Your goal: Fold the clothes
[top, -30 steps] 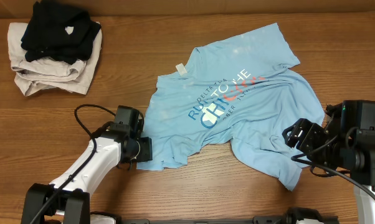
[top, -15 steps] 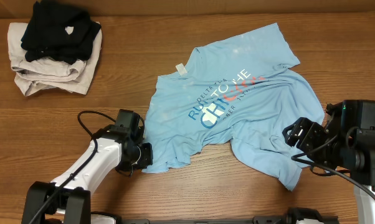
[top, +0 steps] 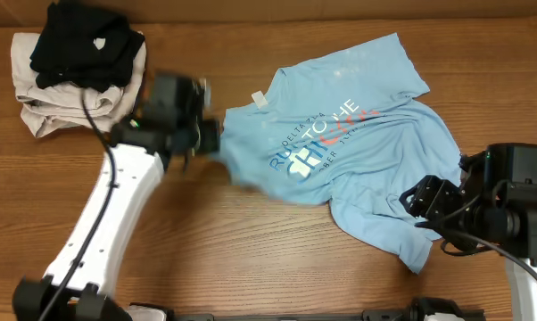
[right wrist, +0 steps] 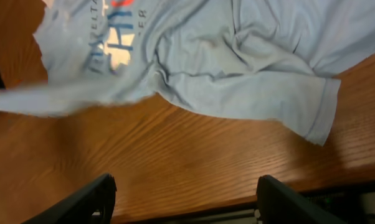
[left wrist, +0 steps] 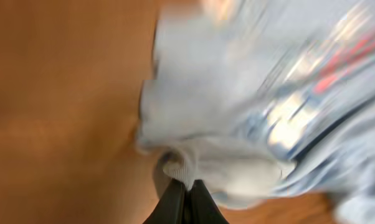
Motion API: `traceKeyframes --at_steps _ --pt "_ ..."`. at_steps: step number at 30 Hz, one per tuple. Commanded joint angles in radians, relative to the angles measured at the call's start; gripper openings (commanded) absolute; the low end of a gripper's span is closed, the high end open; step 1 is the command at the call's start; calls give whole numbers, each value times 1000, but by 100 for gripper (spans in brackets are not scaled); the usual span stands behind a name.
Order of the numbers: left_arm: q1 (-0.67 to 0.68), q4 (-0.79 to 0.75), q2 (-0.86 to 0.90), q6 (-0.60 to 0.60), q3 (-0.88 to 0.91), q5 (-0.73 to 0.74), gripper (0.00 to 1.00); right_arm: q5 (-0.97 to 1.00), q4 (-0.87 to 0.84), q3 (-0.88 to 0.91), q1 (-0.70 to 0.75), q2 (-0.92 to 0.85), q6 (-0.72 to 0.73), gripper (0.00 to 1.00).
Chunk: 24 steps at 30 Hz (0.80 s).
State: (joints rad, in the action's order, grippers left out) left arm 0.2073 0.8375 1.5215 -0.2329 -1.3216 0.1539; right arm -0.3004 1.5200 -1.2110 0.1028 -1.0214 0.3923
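Observation:
The sky-blue T-shirt [top: 358,152] lies crumpled on the wooden table, lettering up, its lower left part lifted and folded over toward the collar. My left gripper [top: 208,141] is shut on the shirt's hem [left wrist: 181,171] and holds it above the table at the shirt's left side; this view is blurred by motion. My right gripper [right wrist: 184,196] is open and empty above bare wood, near the table's front edge, just short of the shirt's right sleeve [right wrist: 312,112].
A pile of a black garment [top: 81,40] on a beige garment [top: 45,102] sits at the back left corner. The table's front edge [right wrist: 237,208] shows in the right wrist view.
My left arm has swung from the front of the table up and back, carrying the shirt's lower left hem toward the collar. The right arm has barely moved.

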Motion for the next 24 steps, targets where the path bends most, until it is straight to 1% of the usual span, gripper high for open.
traceKeyframes --at_steps 1,5,8,11,14,16,20,24 --pt "-26 3 -11 55 -190 -61 4 -17 4 51 -5 -16 5 76" --pt "-80 -6 -11 54 -326 -109 4 -16 -27 144 -5 -18 5 76" --pt "-133 -7 -11 54 -390 -109 4 -24 -95 245 -5 -18 5 76" --pt "-171 -11 -11 53 -406 -108 4 -98 -179 356 -5 -18 5 76" --pt "-187 -3 -11 56 -406 -111 4 -176 -258 456 -5 -18 12 71" --pt "-191 -2 -11 77 -406 -114 4 -181 -301 512 -5 -18 52 70" --pt "-194 -8 -11 76 -406 -113 4 -225 -395 602 -5 -18 58 67" --pt "-194 -4 -11 76 -406 -113 4 -217 -450 651 -5 -23 81 66"
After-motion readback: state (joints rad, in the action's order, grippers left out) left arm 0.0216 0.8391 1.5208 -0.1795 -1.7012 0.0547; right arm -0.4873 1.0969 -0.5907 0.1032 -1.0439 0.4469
